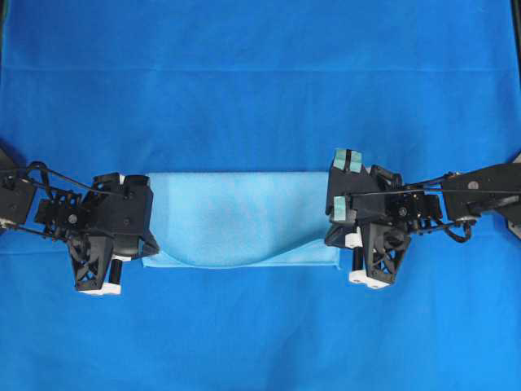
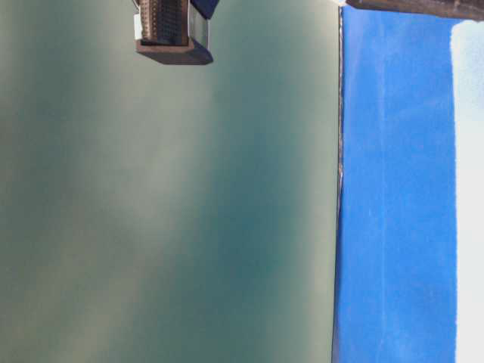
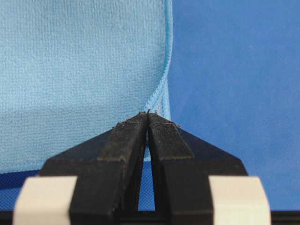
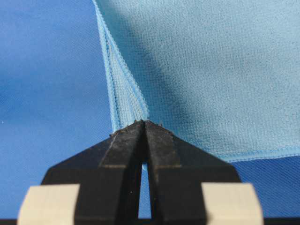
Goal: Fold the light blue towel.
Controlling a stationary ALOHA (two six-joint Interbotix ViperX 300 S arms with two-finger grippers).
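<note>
Towel [image 1: 236, 216] lies folded in half on the blue sheet [image 1: 260, 81], between the two arms; the upper layer sags short of the front edge. Left gripper [image 3: 148, 114] pinches the towel's left hem corner, fingers [image 3: 124, 140] closed. Right gripper [image 4: 144, 123] likewise clamps the right hem.

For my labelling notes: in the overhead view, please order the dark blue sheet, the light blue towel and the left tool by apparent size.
1. dark blue sheet
2. light blue towel
3. left tool

towel [image 1: 236, 216] on sheet [image 1: 260, 81] (between both arms)
</note>
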